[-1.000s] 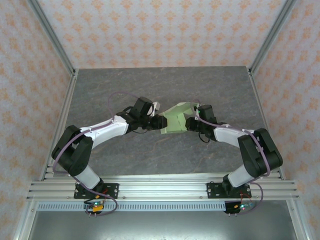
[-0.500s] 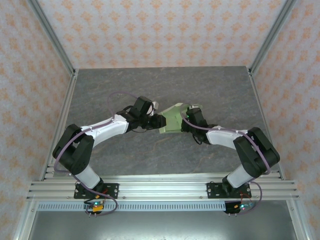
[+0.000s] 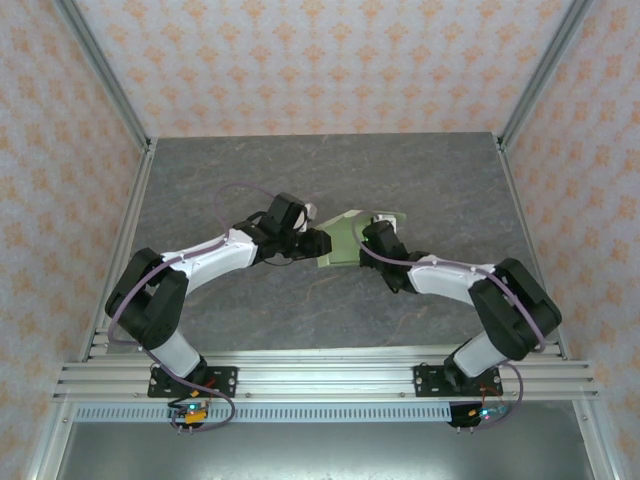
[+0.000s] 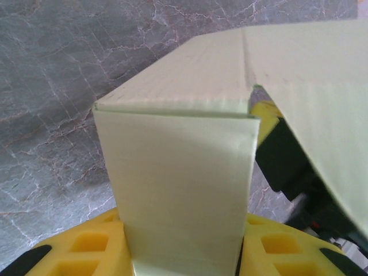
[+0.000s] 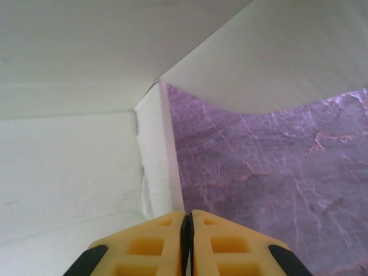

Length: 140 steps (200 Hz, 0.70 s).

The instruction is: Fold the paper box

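Paper box (image 3: 343, 243): pale green card, partly formed, at the middle of the grey marbled table (image 3: 300, 170), between the two grippers.
Box shape: from the left wrist, one panel (image 4: 184, 190) stands upright with a creased edge at its top, and other panels slope away behind it and to the right.
Box inside: from the right wrist, white inner walls (image 5: 75, 167) meet at a corner. A narrow folded strip stands at that corner, and the table (image 5: 276, 172) shows through the open side.
What is in it: the right gripper's fingertips, reaching in among the white walls.
Left gripper (image 3: 318, 242): pinching the box, with the upright panel running down between its yellow fingers (image 4: 86, 247).
Right gripper (image 3: 368, 236): yellow fingers (image 5: 149, 241) pressed together, with only a thin dark seam between them.
Arms: both reach inward from the near edge and meet at the box.
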### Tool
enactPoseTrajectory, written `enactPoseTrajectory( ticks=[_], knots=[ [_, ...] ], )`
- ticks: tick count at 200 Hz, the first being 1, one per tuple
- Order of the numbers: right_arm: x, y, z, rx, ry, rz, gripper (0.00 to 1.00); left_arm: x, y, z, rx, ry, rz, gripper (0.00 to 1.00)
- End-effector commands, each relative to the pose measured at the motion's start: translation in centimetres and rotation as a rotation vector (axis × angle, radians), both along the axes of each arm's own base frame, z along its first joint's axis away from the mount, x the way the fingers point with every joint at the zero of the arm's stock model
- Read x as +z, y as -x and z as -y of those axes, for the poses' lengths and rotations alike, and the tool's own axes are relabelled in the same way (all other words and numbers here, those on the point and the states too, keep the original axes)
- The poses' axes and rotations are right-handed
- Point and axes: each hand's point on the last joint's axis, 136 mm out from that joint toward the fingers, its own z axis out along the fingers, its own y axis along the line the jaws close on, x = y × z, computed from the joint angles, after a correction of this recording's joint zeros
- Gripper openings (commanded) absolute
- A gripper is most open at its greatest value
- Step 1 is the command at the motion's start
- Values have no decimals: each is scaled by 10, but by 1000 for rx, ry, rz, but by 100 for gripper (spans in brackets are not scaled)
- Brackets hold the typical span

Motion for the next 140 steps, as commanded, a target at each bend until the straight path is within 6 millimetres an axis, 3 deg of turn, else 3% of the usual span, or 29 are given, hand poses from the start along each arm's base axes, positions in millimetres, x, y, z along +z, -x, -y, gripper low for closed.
enactPoseTrajectory(
  ticks=[1, 25, 50, 70, 94, 140],
  knots=[
    [19, 24, -7, 74, 7, -39, 16, -4, 7, -2, -38, -27, 22, 32],
    [49, 31, 2, 78, -5, 24, 21, -10, 4, -7, -32, -18, 3, 32],
    [67, 41, 18, 62, 3, 69, 25, -16, 0, -12, -26, -14, -14, 33],
    [74, 48, 38, 26, 40, 91, 29, -20, -3, -17, -22, -15, -23, 34],
    [68, 50, 53, 7, 23, 67, 42, -24, -2, -19, -38, -14, -35, 34],
    [46, 35, 10, 159, -294, -16, 44, -20, 0, -13, -57, 23, -46, 34]
  ],
)
